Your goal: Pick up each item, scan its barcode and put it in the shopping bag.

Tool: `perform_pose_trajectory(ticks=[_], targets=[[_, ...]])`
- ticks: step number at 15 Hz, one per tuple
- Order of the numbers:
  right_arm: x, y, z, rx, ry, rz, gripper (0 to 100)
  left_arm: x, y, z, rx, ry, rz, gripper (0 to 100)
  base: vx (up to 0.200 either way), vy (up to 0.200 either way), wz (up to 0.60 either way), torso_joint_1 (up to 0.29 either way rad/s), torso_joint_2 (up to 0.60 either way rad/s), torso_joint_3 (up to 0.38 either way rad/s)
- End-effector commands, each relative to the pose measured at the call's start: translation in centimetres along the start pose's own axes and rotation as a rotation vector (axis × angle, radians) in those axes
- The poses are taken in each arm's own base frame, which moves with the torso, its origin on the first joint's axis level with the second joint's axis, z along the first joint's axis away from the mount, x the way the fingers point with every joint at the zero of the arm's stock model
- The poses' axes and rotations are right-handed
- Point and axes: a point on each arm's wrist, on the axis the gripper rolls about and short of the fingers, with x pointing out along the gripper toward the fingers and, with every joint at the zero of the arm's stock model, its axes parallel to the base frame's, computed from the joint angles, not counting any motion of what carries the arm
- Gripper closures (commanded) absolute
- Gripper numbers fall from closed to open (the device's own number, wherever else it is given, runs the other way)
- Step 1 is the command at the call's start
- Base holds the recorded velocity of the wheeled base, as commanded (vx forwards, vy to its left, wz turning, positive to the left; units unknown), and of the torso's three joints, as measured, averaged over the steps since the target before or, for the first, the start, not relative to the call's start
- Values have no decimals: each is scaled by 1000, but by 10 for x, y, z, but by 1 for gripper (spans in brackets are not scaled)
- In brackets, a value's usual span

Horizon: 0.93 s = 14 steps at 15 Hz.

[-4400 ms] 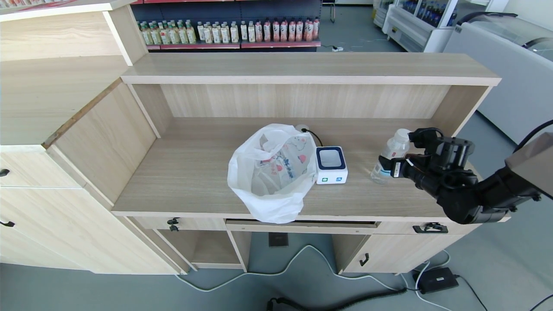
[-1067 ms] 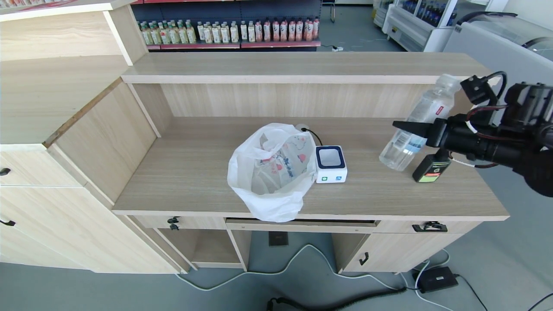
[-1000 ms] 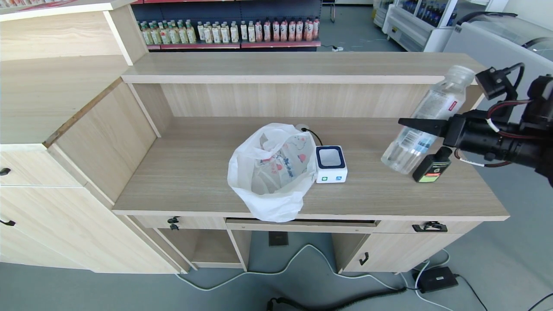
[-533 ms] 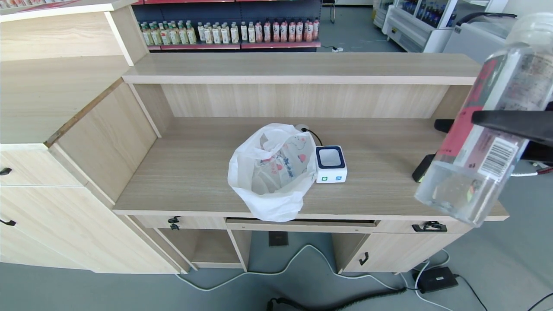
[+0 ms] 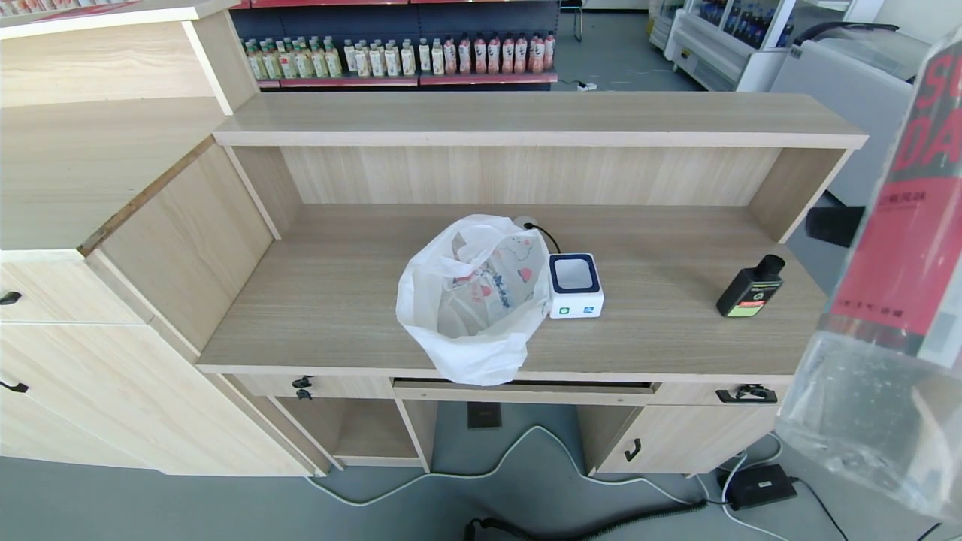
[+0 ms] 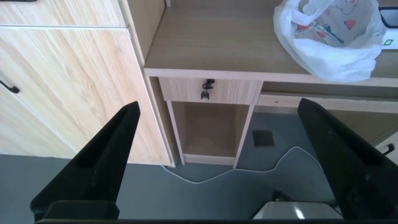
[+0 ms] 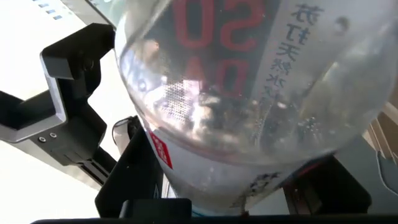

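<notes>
A clear water bottle (image 5: 894,255) with a red label hangs tilted in the air, very close to the head camera at the right edge. My right gripper (image 7: 236,180) is shut on the bottle (image 7: 261,74), and one dark finger (image 5: 833,225) shows behind it. The white shopping bag (image 5: 473,300) stands open in the middle of the counter, with a print on it. Right of the bag sits the white scanner (image 5: 576,285). A small dark bottle (image 5: 749,288) stands at the counter's right end. My left gripper (image 6: 217,162) hangs open and empty, above counter height by the counter's left front, with the bag (image 6: 329,34) farther off.
The wooden counter (image 5: 338,315) has a raised back shelf and side walls. A cable runs from the scanner to the back. Drawers with black handles (image 5: 747,395) sit under the front edge. Cables and a power brick (image 5: 759,486) lie on the floor.
My right gripper has lifted the water bottle off the counter's right end and carried it up towards the head camera. The small dark bottle behind it now shows fully.
</notes>
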Motion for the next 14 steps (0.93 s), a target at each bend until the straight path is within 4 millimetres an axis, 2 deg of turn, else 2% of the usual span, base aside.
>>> perform_pose_trajectory(ticks=[1,9,14], targets=[[0,3,-4,5,17,25,100,0,0,0,0,0,0,0,0,0,0,0,0,0],[-7,15,-20,19,25,25,100,0,0,0,0,0,0,0,0,0,0,0,0,0],[-10,15,-22,21,20,10,100,0,0,0,0,0,0,0,0,0,0,0,0,0]])
